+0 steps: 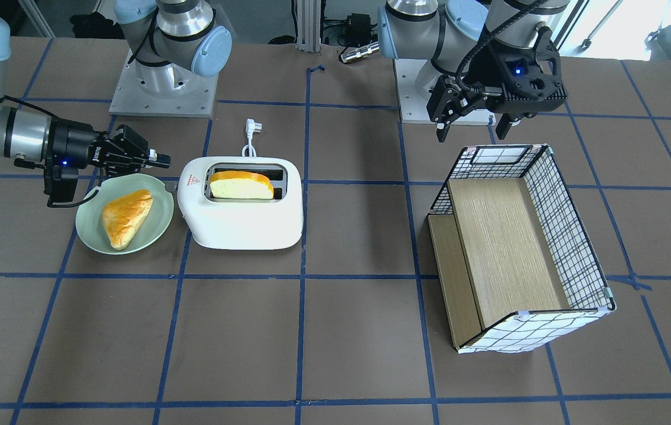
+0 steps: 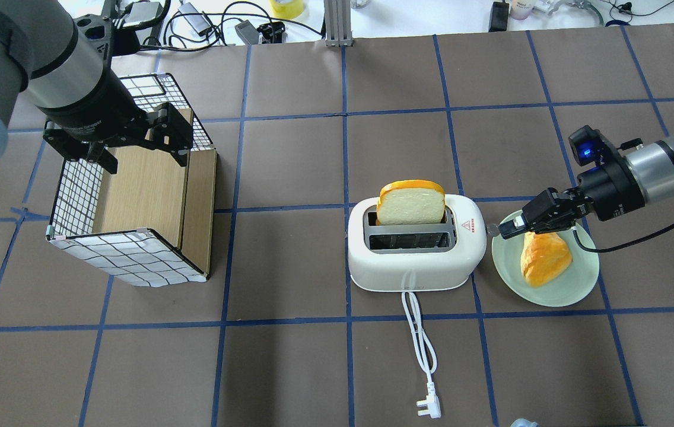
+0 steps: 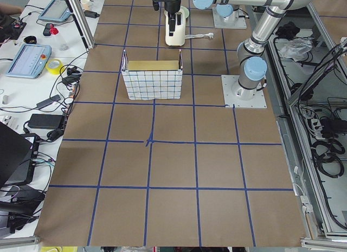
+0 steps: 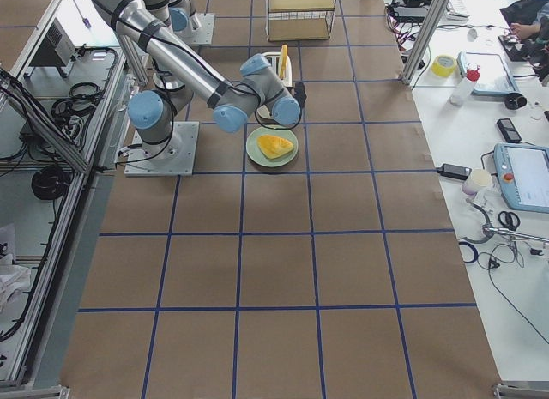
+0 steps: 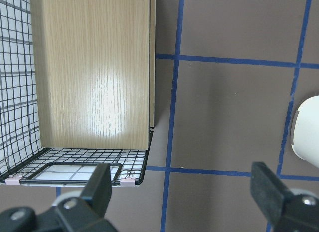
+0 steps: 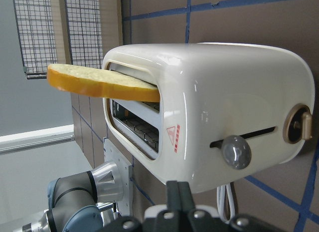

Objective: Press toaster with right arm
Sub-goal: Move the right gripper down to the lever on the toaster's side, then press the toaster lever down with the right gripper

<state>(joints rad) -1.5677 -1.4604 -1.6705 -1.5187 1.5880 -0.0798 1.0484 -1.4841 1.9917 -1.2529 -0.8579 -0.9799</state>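
The white toaster [image 2: 414, 267] stands mid-table with a bread slice [image 2: 411, 203] sticking up out of its far slot. Its small grey lever [image 2: 491, 228] is on the end that faces the green plate. My right gripper [image 2: 506, 227] is shut and empty, slanting downward, with its tip right at that lever; I cannot tell whether they touch. In the right wrist view the shut fingers [image 6: 177, 192] point at the toaster [image 6: 214, 92], and the lever [image 6: 236, 152] sits at the upper end of its slot. My left gripper [image 2: 141, 151] is open and empty above the wire basket.
A green plate [image 2: 574, 284] with a piece of bread [image 2: 544, 258] lies right under my right gripper. A wire basket [image 2: 123, 255] with wooden shelves lies on its side at the left. The toaster's white cord and plug [image 2: 429, 406] trail toward the robot.
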